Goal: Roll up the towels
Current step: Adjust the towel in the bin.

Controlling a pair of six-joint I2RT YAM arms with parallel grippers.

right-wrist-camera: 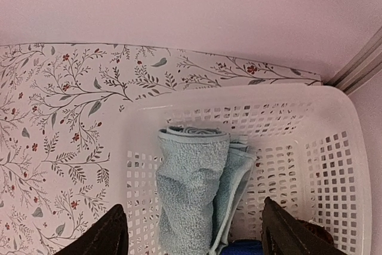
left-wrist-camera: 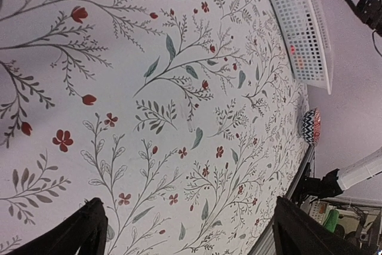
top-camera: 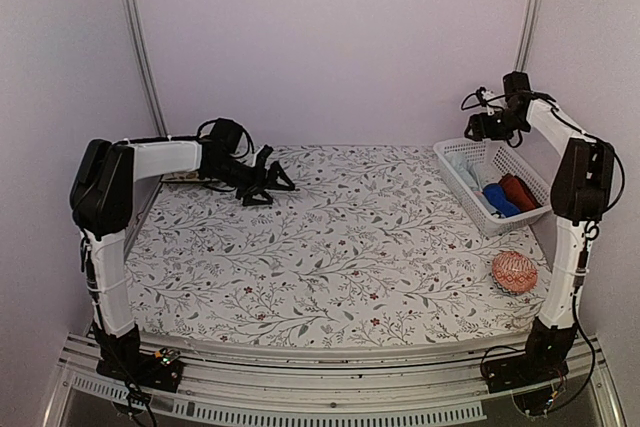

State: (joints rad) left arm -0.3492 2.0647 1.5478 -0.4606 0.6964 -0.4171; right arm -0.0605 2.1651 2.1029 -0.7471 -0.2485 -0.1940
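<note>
A pale light blue towel [right-wrist-camera: 191, 189] lies rolled inside the white basket [right-wrist-camera: 334, 147], at its far end [top-camera: 465, 169]. A dark maroon towel [top-camera: 518, 192] lies at the basket's near end. My right gripper [right-wrist-camera: 191, 222] hangs over the basket [top-camera: 478, 122], open. Its fingers [right-wrist-camera: 110, 231] stand wide on either side of the light blue towel without touching it. My left gripper [top-camera: 268, 183] is at the back left, low over the flowered tablecloth [left-wrist-camera: 179, 88]. It [left-wrist-camera: 188, 231] is open with nothing between its fingers.
A small bright blue object [top-camera: 498, 200] lies between the two towels in the basket [top-camera: 452, 187]. An orange-pink patterned ball [top-camera: 514, 272] sits on the cloth near the right arm's base. The back wall stands close behind the basket.
</note>
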